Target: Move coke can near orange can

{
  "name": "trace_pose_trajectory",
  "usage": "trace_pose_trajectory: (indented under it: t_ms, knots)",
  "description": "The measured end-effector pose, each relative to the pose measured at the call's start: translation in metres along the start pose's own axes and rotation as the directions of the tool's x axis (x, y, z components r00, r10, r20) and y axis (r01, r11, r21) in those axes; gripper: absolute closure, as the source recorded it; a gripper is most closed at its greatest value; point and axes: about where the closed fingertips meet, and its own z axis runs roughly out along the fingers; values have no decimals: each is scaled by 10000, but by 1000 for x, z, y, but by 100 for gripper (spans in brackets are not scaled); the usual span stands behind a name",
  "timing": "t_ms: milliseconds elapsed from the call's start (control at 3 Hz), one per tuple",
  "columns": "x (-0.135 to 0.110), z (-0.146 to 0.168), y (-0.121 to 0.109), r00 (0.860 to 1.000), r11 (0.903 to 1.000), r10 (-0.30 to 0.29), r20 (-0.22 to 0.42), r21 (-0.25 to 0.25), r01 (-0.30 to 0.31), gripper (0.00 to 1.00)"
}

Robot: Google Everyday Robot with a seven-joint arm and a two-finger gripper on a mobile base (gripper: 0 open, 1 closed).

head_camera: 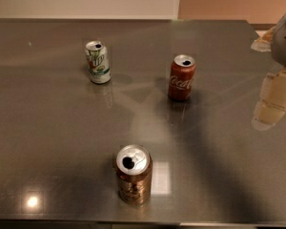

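Standing upright, coke can (182, 78); gripper (271, 106) far-right

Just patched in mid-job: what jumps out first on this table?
Three upright, opened cans form a triangle on the grey table: the orange can nearest the front edge, the coke can behind it to the right, a white-and-green can back left. The gripper hangs at the right edge, clear of all three.

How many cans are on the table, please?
3. The coke can stands right of centre, the white-green can at back left, the orange can near the front edge. The hand hovers at the right edge. None looks hidden.
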Motion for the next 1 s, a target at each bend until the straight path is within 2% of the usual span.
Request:
trace_pose_trajectory:
  t_ms: [333,667,1000]
  knots:
    - [0,0,0,10000,10000,0,1,2,0,0]
    - [-5,3,-12,9998,9999,157,107,-14,-157,0]
    - [-18,19,-38,9980,9990,435,464,-73,-432,0]
